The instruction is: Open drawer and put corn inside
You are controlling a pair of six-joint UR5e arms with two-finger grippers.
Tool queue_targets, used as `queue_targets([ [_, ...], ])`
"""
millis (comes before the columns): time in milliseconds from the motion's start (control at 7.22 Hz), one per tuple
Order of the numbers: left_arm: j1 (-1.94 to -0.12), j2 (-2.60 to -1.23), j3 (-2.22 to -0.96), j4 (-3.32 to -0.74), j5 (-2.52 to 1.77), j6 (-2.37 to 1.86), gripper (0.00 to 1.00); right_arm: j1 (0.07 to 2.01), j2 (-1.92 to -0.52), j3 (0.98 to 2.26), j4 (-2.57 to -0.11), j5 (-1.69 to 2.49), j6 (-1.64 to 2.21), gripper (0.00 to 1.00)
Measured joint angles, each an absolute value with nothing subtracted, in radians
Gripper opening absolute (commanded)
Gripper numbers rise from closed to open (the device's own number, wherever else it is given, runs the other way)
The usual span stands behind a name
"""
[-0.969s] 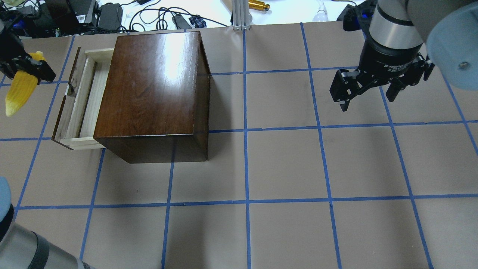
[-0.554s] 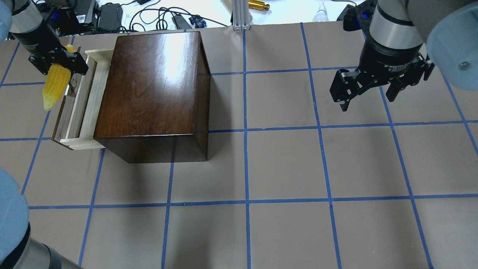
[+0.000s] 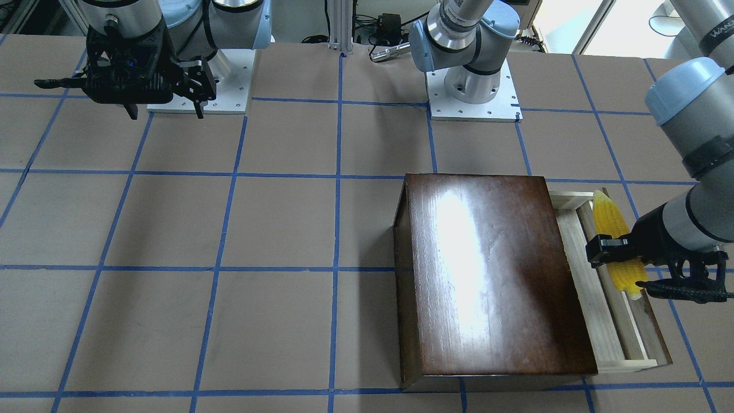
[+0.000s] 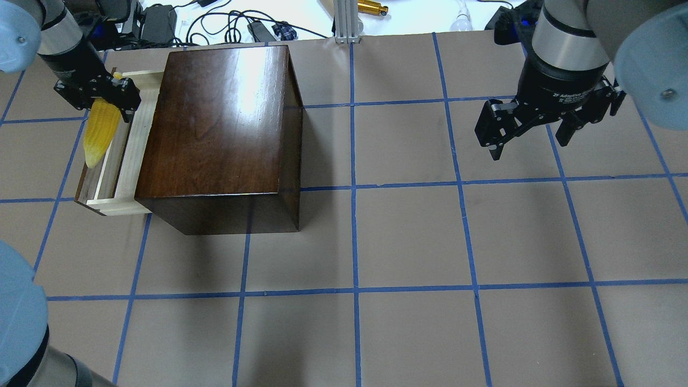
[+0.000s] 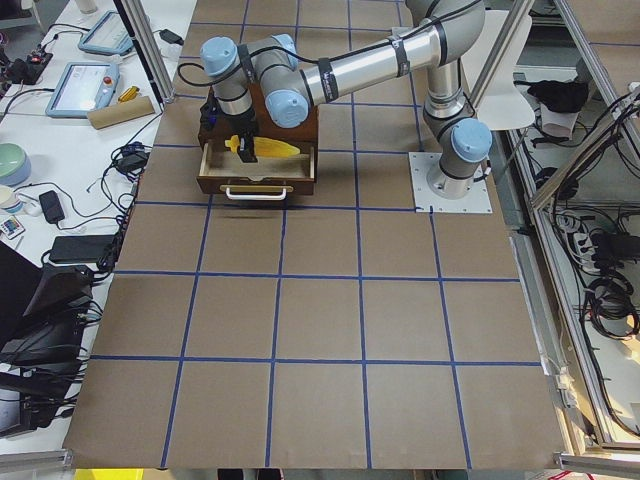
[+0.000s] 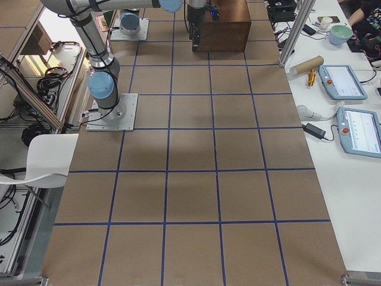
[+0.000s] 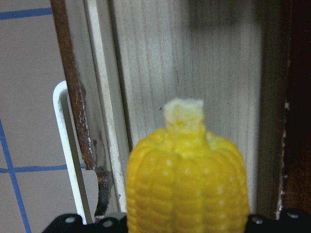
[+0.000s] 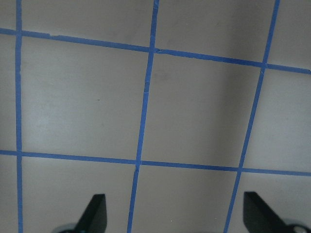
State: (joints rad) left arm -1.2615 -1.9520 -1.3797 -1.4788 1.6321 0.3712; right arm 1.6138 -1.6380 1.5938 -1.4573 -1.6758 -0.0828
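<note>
The dark-brown box (image 4: 215, 134) stands at the table's back left, its pale wood drawer (image 4: 137, 134) pulled out to the left. My left gripper (image 4: 99, 99) is opening around the thick end of the yellow corn (image 4: 102, 129), letting it go lengthwise above the open drawer. In the front-facing view the corn (image 3: 612, 229) hangs over the drawer (image 3: 585, 275). In the left wrist view the corn (image 7: 189, 184) is over the drawer floor (image 7: 194, 63). My right gripper (image 4: 529, 148) is open and empty, high over the table's right side.
The drawer has a white handle (image 7: 65, 145) on its dark front panel. Cables and adapters (image 4: 161, 21) lie beyond the table's back edge. An aluminium post (image 4: 344, 21) stands behind the box. Blue tape lines grid the brown table (image 4: 408, 242).
My left gripper has carried the corn to the right, from outside the drawer's front panel to over the open drawer. The right arm has not moved.
</note>
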Motion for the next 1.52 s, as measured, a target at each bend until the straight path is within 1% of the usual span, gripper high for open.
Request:
queue_targets([
  [554, -1.266, -1.945, -1.377, -1.484, 1.634, 0.367, 1.0, 1.614, -1.637, 1.594, -1.457, -1.676, -0.084, 1.0],
  [831, -1.31, -1.894, -1.363, -1.504, 1.624, 0.303, 1.0, 1.614, -1.637, 1.594, -1.457, -1.677, -0.084, 1.0],
  [1246, -1.489, -1.788, -1.344, -1.569, 1.605, 0.056, 1.0, 1.614, -1.637, 1.594, -1.457, -1.675, -0.084, 1.0],
  [1523, -1.625, -1.731, -1.386, -1.585, 1.609, -0.055, 1.0, 1.614, -1.637, 1.594, -1.457, -1.675, -0.084, 1.0],
])
